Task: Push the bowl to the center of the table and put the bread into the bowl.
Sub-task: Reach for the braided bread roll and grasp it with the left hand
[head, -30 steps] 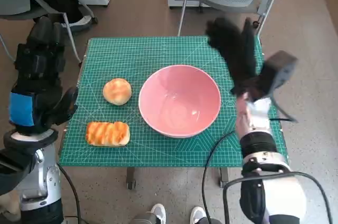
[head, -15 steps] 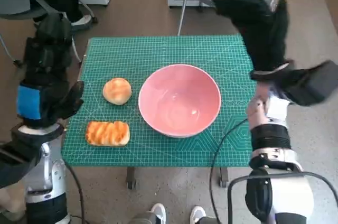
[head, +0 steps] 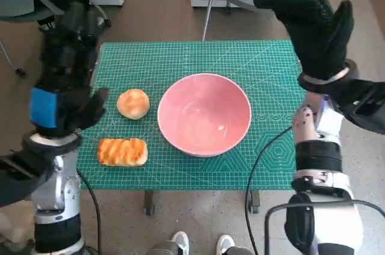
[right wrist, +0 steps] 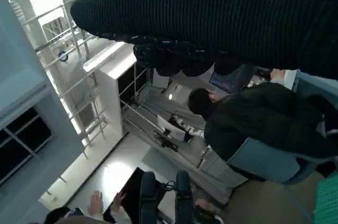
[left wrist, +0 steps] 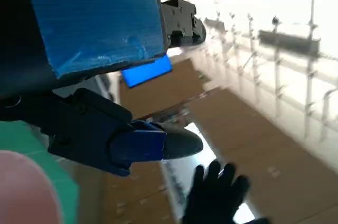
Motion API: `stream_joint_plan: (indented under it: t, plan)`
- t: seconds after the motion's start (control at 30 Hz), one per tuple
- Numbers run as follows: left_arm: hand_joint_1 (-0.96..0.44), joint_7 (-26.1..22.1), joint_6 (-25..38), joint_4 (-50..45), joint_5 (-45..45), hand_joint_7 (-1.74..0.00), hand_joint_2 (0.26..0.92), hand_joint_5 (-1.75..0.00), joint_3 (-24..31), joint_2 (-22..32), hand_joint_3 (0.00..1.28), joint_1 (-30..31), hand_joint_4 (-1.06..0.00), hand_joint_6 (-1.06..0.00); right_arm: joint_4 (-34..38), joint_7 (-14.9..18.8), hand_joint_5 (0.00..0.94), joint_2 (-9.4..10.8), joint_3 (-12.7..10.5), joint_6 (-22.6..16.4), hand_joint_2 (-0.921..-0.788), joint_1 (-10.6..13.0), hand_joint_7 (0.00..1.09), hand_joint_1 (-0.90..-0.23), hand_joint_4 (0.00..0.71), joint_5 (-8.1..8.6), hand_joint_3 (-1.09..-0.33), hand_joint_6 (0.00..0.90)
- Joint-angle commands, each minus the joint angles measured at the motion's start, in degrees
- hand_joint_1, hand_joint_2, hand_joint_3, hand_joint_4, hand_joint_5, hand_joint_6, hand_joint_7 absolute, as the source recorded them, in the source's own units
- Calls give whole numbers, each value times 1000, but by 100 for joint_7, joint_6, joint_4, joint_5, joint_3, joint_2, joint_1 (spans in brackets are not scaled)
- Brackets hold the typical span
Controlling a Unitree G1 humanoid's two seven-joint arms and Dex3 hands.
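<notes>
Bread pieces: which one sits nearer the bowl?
The round bun, just left of the pink bowl; the striped loaf lies farther off, toward the table's front-left corner.

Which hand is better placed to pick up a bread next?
Left. The left hand hovers open beside the round bread and striped bread; the right hand is raised beyond the bowl.

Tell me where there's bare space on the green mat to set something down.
Free: the far strip of the green mat beyond the pink bowl, the right side between bowl and mat edge, and the near strip in front of the bowl. Crowded: the left side, with the round bun and striped bread.
</notes>
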Motion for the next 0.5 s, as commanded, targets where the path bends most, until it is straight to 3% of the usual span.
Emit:
stream_joint_plan:
  t: [0.03, 0.1, 0.3, 0.5]
  plan:
    - [-451, -1390, 2215, -1805, 1816, -233, 698, 1, -409, 2559, 174, 199, -1, -2, -171, -199, 1, -52, 57, 117, -921, 268, 53, -681, 294, -28, -787, 361]
    - [-294, -1744, 2981, -2229, 2026, -191, 661, 1, -543, 3018, 116, 136, 0, -37, -192, -235, 1, -55, 67, 128, -921, 279, 52, -680, 294, -41, -791, 362]
    - [-135, -1854, 4124, -3026, 2617, -125, 658, -3, -878, 3193, 64, 322, -7, -140, -224, -288, 1, -59, 92, 173, -921, 289, 49, -685, 294, -45, -796, 363]
    - [-156, -1928, 4735, -3294, 2995, -71, 667, -9, -1214, 3259, 41, 309, -50, -229, -254, -311, 1, -26, 119, 214, -921, 299, 47, -698, 295, -12, -795, 364]
